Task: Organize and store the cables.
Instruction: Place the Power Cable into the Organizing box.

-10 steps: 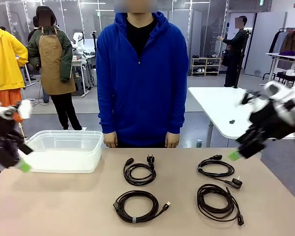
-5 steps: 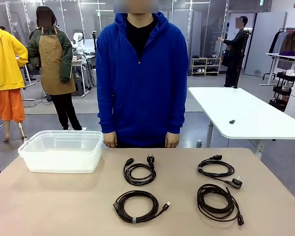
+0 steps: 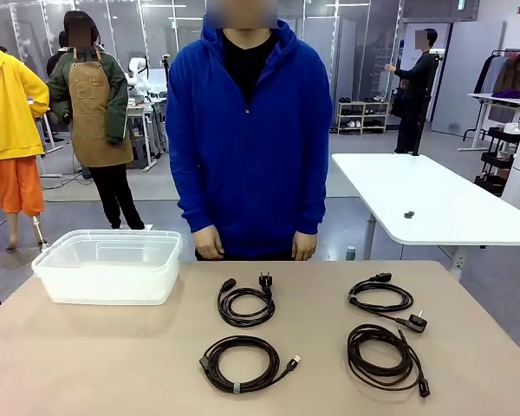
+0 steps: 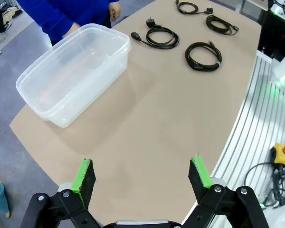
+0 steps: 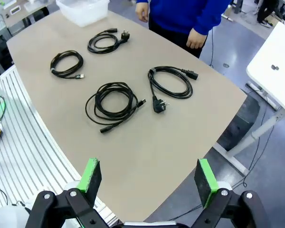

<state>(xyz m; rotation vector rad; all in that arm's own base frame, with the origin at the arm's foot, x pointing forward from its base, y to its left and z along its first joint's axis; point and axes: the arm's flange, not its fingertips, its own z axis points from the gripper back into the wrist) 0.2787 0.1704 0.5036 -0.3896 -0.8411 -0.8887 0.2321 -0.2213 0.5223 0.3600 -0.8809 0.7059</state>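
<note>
Both arms have drawn back above the tabletop (image 3: 87, 364), the left gripper (image 4: 141, 173) and right gripper (image 5: 149, 178) with fingers apart and empty, so four coiled cables (image 3: 236, 387) lie untouched beside the clear tub (image 3: 108, 286).

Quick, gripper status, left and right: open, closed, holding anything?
Left gripper: open, holding nothing, above the table.
Right gripper: open, holding nothing, above the table near its edge.

we read no text, label, brand, number or sign on the table (image 3: 95, 364), the clear bin (image 3: 104, 286), the cables (image 3: 238, 386) or the person's blue hoodie (image 3: 247, 156).
</note>
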